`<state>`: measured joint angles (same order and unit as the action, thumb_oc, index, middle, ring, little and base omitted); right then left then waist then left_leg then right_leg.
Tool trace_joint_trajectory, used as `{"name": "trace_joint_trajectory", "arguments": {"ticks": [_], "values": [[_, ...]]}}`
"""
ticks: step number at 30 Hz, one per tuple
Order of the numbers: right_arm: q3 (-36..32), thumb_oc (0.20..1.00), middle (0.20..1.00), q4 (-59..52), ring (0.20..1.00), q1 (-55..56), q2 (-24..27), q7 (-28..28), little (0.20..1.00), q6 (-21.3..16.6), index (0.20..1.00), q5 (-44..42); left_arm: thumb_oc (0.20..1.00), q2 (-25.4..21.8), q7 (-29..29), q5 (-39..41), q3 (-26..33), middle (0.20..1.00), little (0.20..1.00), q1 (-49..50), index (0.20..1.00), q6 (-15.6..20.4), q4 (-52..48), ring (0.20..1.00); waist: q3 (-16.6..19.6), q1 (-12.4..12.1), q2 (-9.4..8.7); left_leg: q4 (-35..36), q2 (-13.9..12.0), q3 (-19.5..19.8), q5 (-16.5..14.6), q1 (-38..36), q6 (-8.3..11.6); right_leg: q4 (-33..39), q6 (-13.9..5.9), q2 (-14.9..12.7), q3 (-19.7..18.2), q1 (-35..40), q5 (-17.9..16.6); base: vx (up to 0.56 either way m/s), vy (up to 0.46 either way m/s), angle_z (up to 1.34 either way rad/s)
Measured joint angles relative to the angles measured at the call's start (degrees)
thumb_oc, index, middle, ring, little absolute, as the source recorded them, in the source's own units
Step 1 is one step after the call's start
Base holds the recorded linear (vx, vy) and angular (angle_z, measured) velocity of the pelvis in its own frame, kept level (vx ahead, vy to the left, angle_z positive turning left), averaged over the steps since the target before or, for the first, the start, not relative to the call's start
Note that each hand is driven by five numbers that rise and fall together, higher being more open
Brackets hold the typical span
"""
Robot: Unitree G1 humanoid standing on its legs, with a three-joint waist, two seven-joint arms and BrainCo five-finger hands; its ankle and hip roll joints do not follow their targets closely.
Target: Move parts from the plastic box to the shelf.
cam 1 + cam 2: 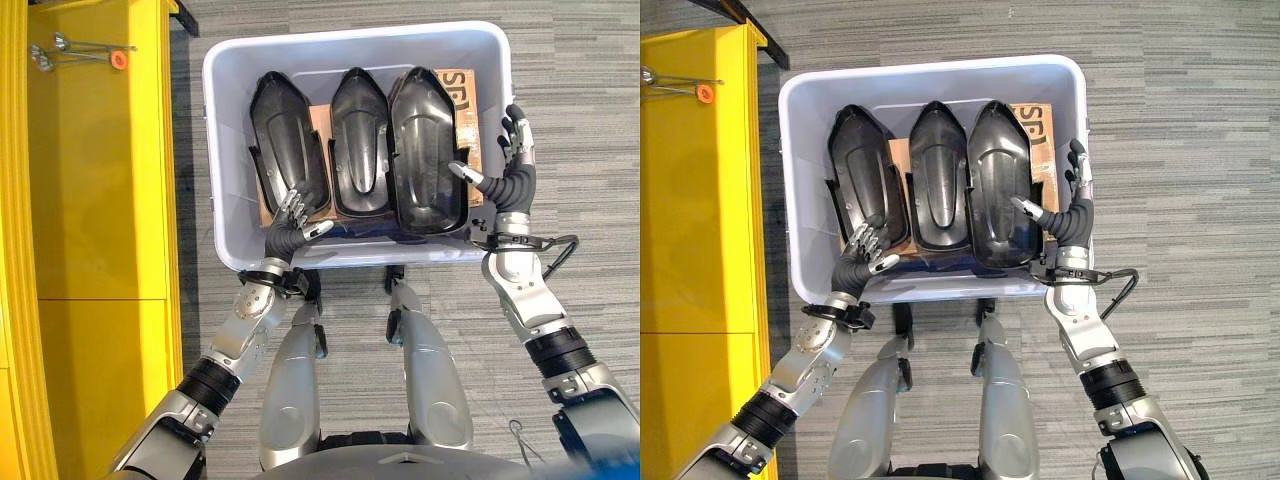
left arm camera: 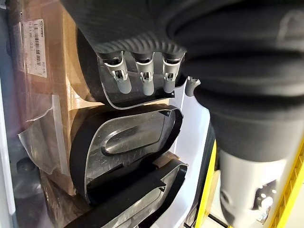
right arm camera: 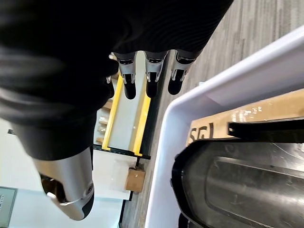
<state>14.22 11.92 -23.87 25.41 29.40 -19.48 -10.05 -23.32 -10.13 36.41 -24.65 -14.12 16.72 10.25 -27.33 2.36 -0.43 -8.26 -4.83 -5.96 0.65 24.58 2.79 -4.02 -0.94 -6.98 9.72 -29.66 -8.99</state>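
**Both hands reach into the plastic box of black parts**

Left hand [image 1: 290,222] sits inside the near-left corner of the plastic box [image 1: 222,150], its fingers [image 2: 122,80] spread open over the near end of the leftmost black part [image 1: 287,140], not gripping it. Right hand [image 1: 510,170] hovers at the box's right wall, fingers straight and relaxed outside the rim, its thumb reaching inward toward the near end of the rightmost black part [image 1: 428,150]; it holds nothing.

Three black moulded shell-shaped parts lie side by side in the white box, hollow sides up, pointed ends away from the robot. Between the outer two lies the middle part [image 1: 358,140]. Under them lies a sheet of brown cardboard [image 1: 470,110], partly covered by clear plastic film [image 2: 35,137].

To the robot's left stands the yellow shelf [image 1: 90,200], with a few small metal items [image 1: 60,50] on its far end. Grey striped carpet [image 1: 580,120] surrounds the box.
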Motion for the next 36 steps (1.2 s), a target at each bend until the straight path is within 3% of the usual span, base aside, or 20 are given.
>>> {"name": "trace_joint_trajectory", "arguments": {"ticks": [30,36], "values": [[2.20,1.000,1.000,18.13,1.000,-6.53,-2.04,0.00,1.000,2.85,1.000,-2.64,1.000,-0.02,0.36,0.10,-0.23,1.000,1.000,0.01,1.000,0.07,0.04,1.000,0.01,-0.71,0.02,-0.23,-0.10,-0.59,0.00,0.04,0.00,0.21,0.50,0.13,-0.52,-0.24,-0.41,0.00,0.000,0.00],[2.52,1.000,1.000,19.62,1.000,-7.41,-2.26,0.06,1.000,3.55,1.000,-2.61,1.000,-0.04,0.36,0.13,-0.32,1.000,1.000,0.04,1.000,0.07,0.05,1.000,0.02,-1.96,0.04,-0.24,-0.11,-1.11,0.00,0.42,0.01,0.13,0.70,0.13,-0.70,-0.93,-0.69,0.00,-0.001,-0.03]]}}
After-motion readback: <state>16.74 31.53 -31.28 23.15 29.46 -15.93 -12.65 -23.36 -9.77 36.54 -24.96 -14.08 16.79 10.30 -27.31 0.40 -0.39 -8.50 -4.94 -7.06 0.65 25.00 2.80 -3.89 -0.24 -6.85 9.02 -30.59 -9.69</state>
